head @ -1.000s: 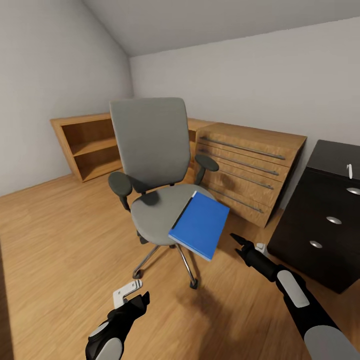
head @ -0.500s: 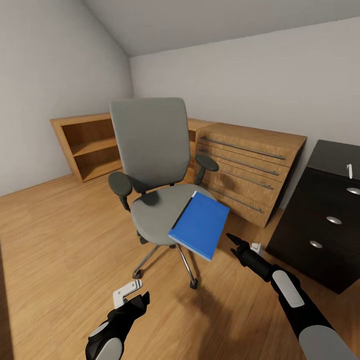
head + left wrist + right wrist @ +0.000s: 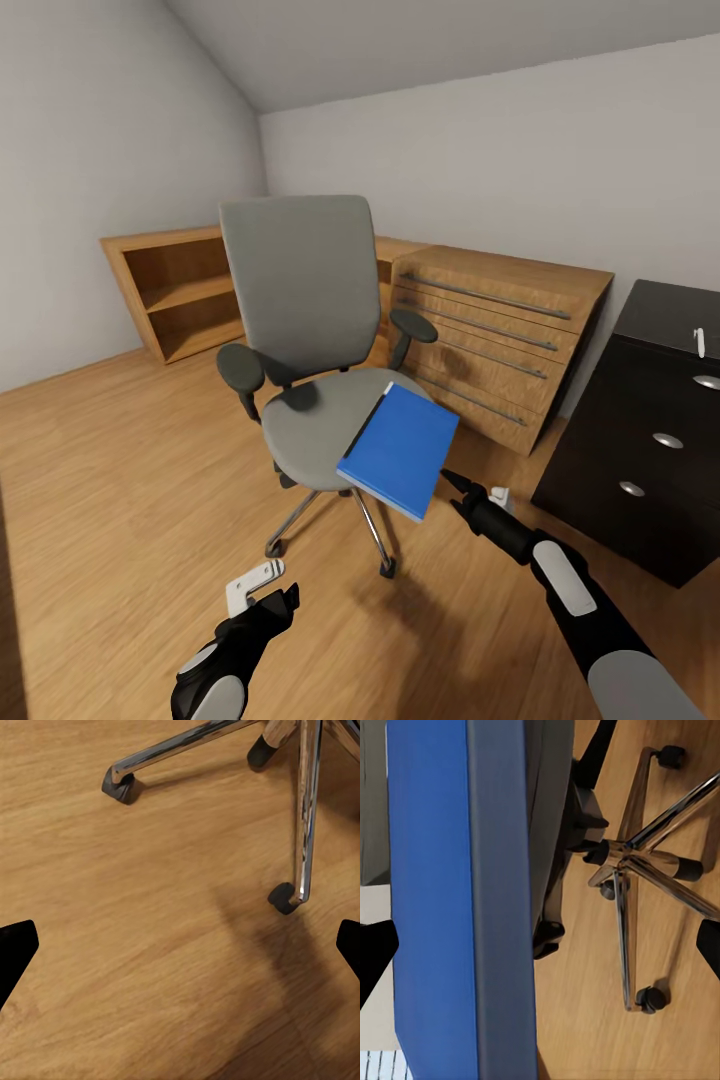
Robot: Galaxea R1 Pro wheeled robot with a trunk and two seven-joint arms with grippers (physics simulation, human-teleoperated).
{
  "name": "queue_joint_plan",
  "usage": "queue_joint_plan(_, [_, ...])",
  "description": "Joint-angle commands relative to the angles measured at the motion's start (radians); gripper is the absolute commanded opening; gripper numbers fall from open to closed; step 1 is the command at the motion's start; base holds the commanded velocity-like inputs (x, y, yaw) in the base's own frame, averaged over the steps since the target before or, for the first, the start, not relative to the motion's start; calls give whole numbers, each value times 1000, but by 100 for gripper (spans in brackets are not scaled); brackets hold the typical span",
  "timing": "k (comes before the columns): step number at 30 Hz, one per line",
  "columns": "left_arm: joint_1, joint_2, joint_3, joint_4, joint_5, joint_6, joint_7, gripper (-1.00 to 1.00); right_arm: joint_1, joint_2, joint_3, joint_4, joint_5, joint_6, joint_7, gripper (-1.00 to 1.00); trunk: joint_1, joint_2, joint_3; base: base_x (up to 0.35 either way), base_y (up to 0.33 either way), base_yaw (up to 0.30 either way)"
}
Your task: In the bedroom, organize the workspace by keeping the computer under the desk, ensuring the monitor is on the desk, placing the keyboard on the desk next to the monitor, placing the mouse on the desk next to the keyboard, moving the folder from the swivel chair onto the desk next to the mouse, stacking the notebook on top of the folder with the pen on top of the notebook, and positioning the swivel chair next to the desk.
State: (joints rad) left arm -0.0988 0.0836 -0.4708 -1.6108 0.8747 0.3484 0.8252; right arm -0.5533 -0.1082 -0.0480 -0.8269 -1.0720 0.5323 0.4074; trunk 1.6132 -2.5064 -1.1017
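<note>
Lower right of frame, right gripper (image 3: 470,492) jaws spread, just beside folder (image 3: 400,448) overhanging swivel chair (image 3: 310,420); should straddle its edge squarely. Left gripper (image 3: 262,592) open, idle.

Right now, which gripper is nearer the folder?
Right. The right gripper sits just off the folder's overhanging corner, apart from it, open. The left gripper hangs low over the floor in front of the swivel chair.

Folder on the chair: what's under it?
The folder lies on the grey seat, its near corner overhanging the floor and the chrome base. The seat area beneath it is covered.
</note>
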Motion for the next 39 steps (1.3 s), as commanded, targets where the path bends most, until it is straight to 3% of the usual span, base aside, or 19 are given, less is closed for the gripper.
queue_joint_plan(1, [-1,1,-2,-1,4,3,7,100,-1,1,0,0,-4,8,0,100,0,0,-1,0,0,0])
queue_joint_plan(20, [-1,1,-2,-1,4,3,8,100,-1,4,6,3,-5,6,-1,100,0,0,-1,0,0,0])
queue_joint_plan(26, [-1,1,-2,-1,4,3,8,100,-1,23,31,4,-2,6,-1,100,0,0,-1,0,0,0])
queue_joint_plan(39, [-1,1,-2,-1,4,3,8,100,-1,33,52,5,-2,6,-1,100,0,0,-1,0,0,0])
